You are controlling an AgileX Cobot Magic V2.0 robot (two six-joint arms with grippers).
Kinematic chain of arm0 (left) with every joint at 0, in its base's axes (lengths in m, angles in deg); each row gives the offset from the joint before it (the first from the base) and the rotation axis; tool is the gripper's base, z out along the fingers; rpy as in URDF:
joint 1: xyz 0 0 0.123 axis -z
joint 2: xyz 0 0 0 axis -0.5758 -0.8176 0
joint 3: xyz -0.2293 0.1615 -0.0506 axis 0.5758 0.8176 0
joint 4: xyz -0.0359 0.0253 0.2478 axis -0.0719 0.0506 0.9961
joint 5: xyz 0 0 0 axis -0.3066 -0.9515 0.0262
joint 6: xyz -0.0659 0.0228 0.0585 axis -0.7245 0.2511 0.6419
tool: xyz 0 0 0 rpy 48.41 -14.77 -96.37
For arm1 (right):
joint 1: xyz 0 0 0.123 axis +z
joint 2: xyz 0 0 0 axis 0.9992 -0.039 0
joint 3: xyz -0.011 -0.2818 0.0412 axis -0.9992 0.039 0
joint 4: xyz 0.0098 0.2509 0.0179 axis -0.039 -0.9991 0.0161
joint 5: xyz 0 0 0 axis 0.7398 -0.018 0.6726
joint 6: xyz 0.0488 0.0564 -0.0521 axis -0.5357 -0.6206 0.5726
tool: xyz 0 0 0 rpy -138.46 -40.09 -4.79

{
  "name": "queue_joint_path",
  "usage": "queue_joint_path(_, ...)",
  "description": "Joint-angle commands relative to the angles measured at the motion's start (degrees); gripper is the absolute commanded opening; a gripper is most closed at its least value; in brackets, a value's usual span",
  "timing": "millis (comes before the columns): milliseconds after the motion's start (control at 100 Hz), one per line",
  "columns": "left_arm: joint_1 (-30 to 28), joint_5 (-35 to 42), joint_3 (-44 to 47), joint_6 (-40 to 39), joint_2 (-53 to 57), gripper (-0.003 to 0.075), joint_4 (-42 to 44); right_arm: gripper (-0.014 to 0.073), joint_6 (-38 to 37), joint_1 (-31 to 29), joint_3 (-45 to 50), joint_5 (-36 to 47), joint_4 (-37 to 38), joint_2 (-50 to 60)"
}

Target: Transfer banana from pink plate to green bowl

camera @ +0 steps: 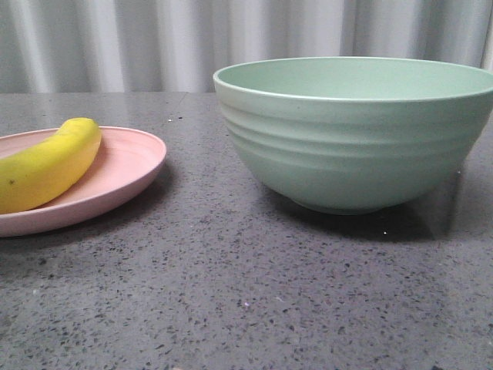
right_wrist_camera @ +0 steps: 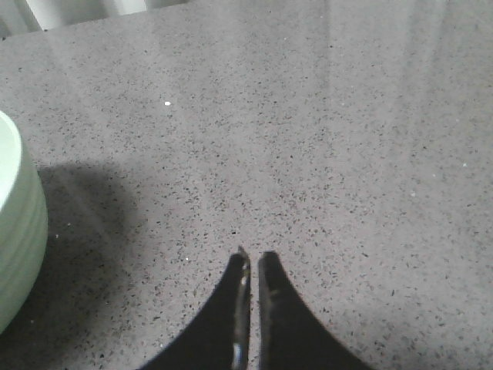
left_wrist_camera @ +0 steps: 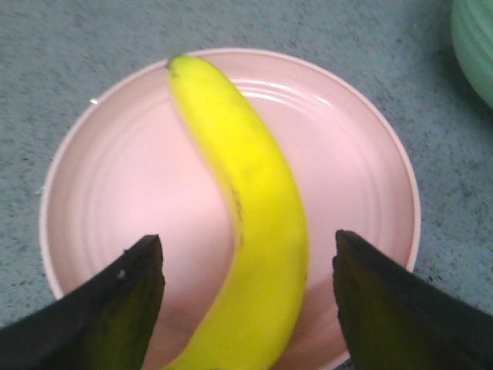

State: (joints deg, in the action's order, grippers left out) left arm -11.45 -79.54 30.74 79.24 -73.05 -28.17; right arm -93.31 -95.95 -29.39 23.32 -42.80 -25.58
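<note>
The yellow banana [camera: 48, 166] lies on the pale pink plate [camera: 127, 166] at the left of the table. The mint-green ridged bowl [camera: 358, 135] stands at the right, empty as far as I can see. In the left wrist view the banana [left_wrist_camera: 250, 208] lies along the plate [left_wrist_camera: 115, 200], and my left gripper [left_wrist_camera: 246, 258] is open above it, one finger on each side of the banana, not touching it. My right gripper [right_wrist_camera: 254, 262] is shut and empty above bare table, with the bowl's side [right_wrist_camera: 15, 231] off to one side. Neither gripper shows in the front view.
The table is a grey speckled stone top [camera: 246, 293]. A pale corrugated wall [camera: 154, 38] runs behind it. A rim of the green bowl [left_wrist_camera: 474, 46] shows at the corner of the left wrist view.
</note>
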Motion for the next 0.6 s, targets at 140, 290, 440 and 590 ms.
queue_joint_path(140, 1.88, -4.22, -6.2, 1.65, -9.41, 0.0438, -0.46, -0.0064, 0.12, -0.34, -2.03, 4.76, 0.05, -1.23)
queue_joint_path(290, 1.88, -4.64, -7.44, 1.65, -13.84, 0.0438, -0.21, -0.0064, 0.12, -0.34, -2.03, 4.65, 0.05, -1.23)
queue_joint_path(440, 1.88, -4.53, -7.99, 1.65, -17.11, 0.0435, -0.21, -0.0064, 0.12, -0.34, -2.03, 4.44, 0.05, -1.23)
queue_joint_path(590, 1.88, -4.17, -7.99, 1.65, -18.52, 0.0357, -0.21, -0.0064, 0.12, -0.34, -2.03, 4.31, 0.05, -1.23)
